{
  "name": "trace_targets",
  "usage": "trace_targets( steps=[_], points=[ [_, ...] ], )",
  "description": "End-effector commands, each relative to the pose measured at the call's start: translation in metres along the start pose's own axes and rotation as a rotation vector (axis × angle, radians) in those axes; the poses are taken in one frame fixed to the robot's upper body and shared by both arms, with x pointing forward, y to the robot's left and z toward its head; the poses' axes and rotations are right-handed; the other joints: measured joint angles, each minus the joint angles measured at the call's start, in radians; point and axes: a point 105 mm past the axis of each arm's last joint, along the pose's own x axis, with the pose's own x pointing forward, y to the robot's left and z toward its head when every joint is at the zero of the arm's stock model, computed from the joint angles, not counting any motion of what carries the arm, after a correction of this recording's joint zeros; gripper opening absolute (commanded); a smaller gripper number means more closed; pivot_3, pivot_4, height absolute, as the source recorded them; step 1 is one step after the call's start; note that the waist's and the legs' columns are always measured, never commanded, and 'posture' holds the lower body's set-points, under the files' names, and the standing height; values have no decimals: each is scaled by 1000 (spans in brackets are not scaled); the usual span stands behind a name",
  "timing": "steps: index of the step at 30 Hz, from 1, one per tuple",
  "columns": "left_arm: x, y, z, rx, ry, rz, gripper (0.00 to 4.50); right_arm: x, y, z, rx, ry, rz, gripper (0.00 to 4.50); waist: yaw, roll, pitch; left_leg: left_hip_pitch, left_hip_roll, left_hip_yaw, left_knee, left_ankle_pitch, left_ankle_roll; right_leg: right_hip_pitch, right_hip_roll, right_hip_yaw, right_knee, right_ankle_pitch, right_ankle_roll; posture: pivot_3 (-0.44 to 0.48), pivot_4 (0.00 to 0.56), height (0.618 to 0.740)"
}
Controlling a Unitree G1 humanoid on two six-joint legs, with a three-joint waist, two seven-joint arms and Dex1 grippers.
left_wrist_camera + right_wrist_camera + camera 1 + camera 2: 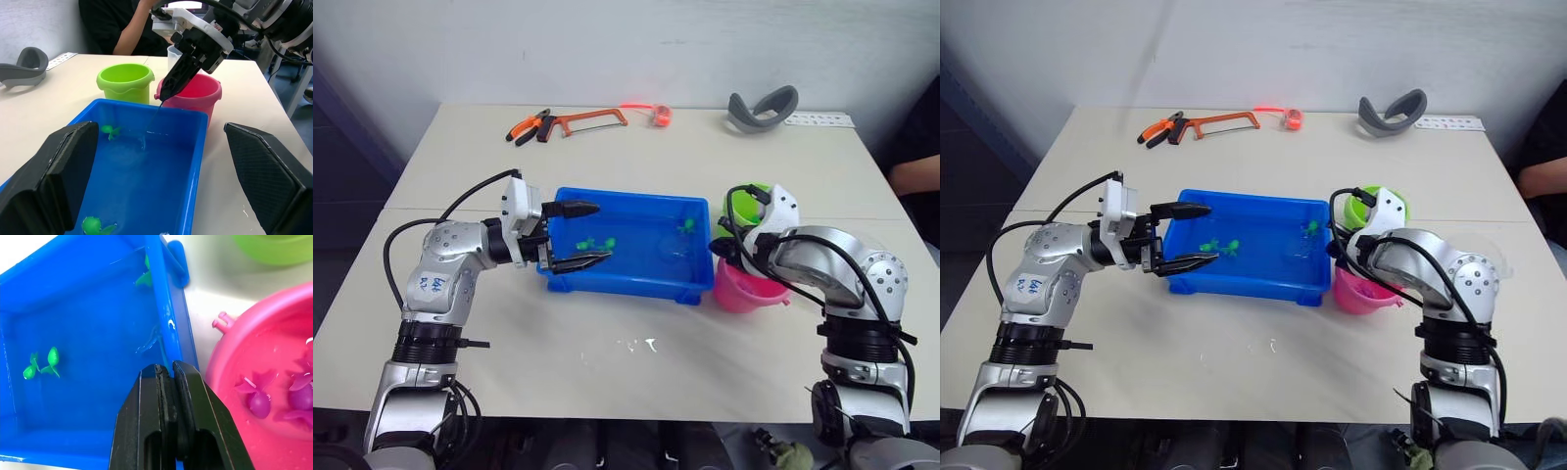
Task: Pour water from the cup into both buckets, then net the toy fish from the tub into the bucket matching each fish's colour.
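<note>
Now the right tool point(164, 93) is closed on the net's thin handle point(155, 115), light and slippery, so grip it firmly; the left tool point(576, 235) is wide open, empty.

Both head views look forward and down over the table point(636, 323). Left wrist camera sits low, facing across the tub point(193, 147); right wrist camera looks closely, probably straight down, on its rim.
</note>
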Motion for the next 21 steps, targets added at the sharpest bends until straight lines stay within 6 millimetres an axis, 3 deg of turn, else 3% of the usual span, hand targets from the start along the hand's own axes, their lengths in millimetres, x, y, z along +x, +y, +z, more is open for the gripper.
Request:
trace_targets(
  steps=[1, 10, 17, 21],
  points=[
    [2, 2, 12, 49, -33, -5, 4473, -5, 0, 7, 50, -33, -18, 0, -3, 0, 0, 0, 0, 0, 0, 0, 0, 0, 0, 0, 0, 0, 0, 0, 150, 740],
    [1, 1, 11, 46, -26, -7, 4473, -5, 5, 2, 153, -28, -45, 0, -1, 0, 0, -1, 0, 0, 0, 0, 0, -1, 0, 0, 0, 0, 0, 0, 150, 740],
    [-2, 1, 10, 45, -9, -2, 4473, -11, -4, 16, 194, -79, -99, 0, 0, 0, 0, -1, 0, 0, 0, 0, 0, -1, 0, 0, 0, 0, 0, 0, 150, 740],
    [-3, 1, 9, 43, -6, -3, 4473, -11, 3, 17, 190, -85, -66, 0, 1, 0, 0, -2, 0, -1, 0, 1, 0, -1, 0, 0, 0, 0, 0, 0, 150, 740]
  ],
)
